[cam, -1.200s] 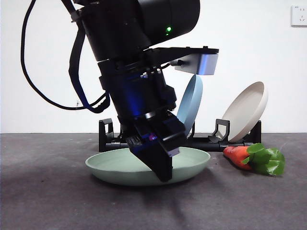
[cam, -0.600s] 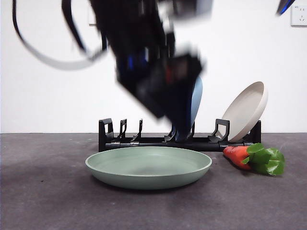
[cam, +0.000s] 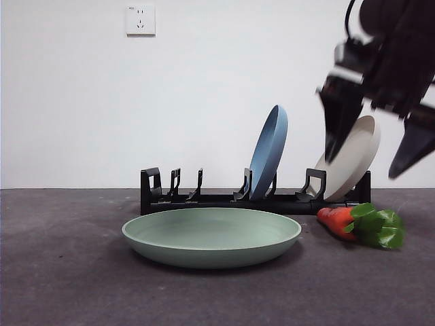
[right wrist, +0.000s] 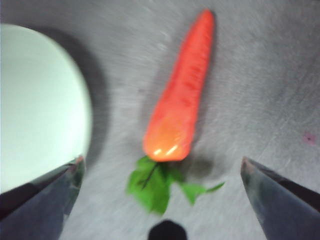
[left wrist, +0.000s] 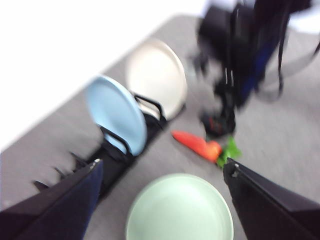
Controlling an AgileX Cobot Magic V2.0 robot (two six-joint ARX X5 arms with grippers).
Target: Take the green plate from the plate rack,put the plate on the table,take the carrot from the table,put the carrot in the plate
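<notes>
— Right gripper, high at the right of the scene: jaws spread wide, nothing between them, hanging directly over the carrot without touching it.

— And the other claw?

— Left gripper, released too, jaws far apart and gripping nothing. Raised well above the table, looking down on plates, rack and carrot alike. Out of sight from the front.

— Nearest the lens?

— Bare dark grey tabletop, then the green plate, set down flat at centre, rim up, nothing inside.

— Whereabouts of the carrot?

— Lying on the table just right of the green plate, close to it but apart. Orange tip pointing left and towards the rack, green leaves fanned out at the right, thick end.

— Behind those?

— Plate rack, long, low and black, running left to right just beyond the green plate's far rim. Blue plate standing on edge in a slot right of the middle, tipped slightly to the right. Beige plate at the right end, leaning much further right, partly crossed by the dark jaws overhead.

— Farthest back?

— Plain white wall, with a white socket high on the left.
</notes>
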